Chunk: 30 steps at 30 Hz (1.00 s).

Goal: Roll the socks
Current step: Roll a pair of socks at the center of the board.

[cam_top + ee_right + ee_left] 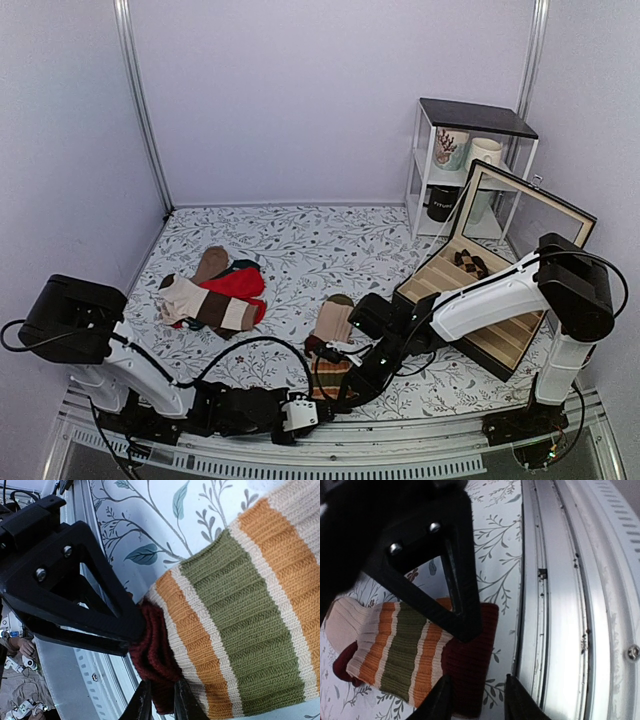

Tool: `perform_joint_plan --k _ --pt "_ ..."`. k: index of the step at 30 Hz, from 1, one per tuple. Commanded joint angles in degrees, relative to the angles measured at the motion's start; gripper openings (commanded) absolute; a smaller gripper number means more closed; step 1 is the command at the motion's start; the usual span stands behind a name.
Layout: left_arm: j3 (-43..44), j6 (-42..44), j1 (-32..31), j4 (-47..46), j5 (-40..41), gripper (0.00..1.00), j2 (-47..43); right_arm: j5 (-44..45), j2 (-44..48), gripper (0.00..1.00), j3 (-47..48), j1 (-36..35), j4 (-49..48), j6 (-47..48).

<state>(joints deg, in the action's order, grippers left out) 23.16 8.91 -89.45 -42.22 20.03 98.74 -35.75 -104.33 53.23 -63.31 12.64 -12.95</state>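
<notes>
Jaws: right gripper (pixel 161 700) clamped on socks (pixel 240 630), left gripper (pixel 479 697) apart | progress: socks judged flat (no roll yet), rolling outstanding

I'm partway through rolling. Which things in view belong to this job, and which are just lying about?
In the job:
- striped socks
- right gripper, pinching their maroon cuff
- left gripper, at that same cuff

Lying about:
- pile of other socks
- open compartment box
- shelf with mugs
</notes>
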Motion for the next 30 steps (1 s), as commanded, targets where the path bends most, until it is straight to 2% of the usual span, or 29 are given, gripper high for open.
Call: perform_joint_plan --k 1,4,7,9,13,15,18,21,23,27,30 --pt "1.9 -3.6 1.5 4.2 1.0 0.41 2.3 1.4 -3.4 0.19 -1.7 -0.3 5.8 -0.7" --pt "2.0 -5.1 1.6 5.0 1.9 0.45 2.7 1.4 -3.4 0.19 -1.9 -0.3 5.6 -0.7" --pt "1.6 -6.5 1.8 5.8 2.8 0.45 2.6 1.3 -3.2 0.19 -2.1 -0.3 5.6 -0.7" --pt "1.5 -7.4 1.8 6.9 2.7 0.37 2.6 1.3 -3.1 0.19 -2.4 -0.3 5.5 -0.8" --pt "1.5 -9.5 2.0 9.3 1.1 0.00 2.4 1.3 -3.0 0.19 -2.6 -0.3 5.0 -1.0" --pt "1.4 -10.4 1.9 10.0 -0.5 0.00 1.9 2.2 -2.6 0.22 -2.6 -0.3 4.6 -1.2" --pt "1.0 -12.2 2.0 11.0 -2.6 0.00 0.7 4.8 -0.7 0.31 -2.6 -0.3 2.5 -1.5" --pt "0.3 -14.6 2.6 12.4 -5.0 0.00 -0.9 9.4 3.9 0.40 -5.0 -0.3 -4.2 -0.9" --pt "0.5 -16.7 3.5 14.0 -6.8 0.00 -1.5 11.5 8.3 0.42 -8.3 -0.3 -11.1 -0.1" --pt "1.3 -20.9 5.1 18.1 -10.8 0.00 -1.4 15.7 19.5 0.48 -20.2 -0.8 -32.8 3.8" --pt "1.6 -23.2 6.5 19.6 -14.2 0.00 -1.0 17.5 25.2 0.51 -27.2 -2.0 -43.5 9.9"
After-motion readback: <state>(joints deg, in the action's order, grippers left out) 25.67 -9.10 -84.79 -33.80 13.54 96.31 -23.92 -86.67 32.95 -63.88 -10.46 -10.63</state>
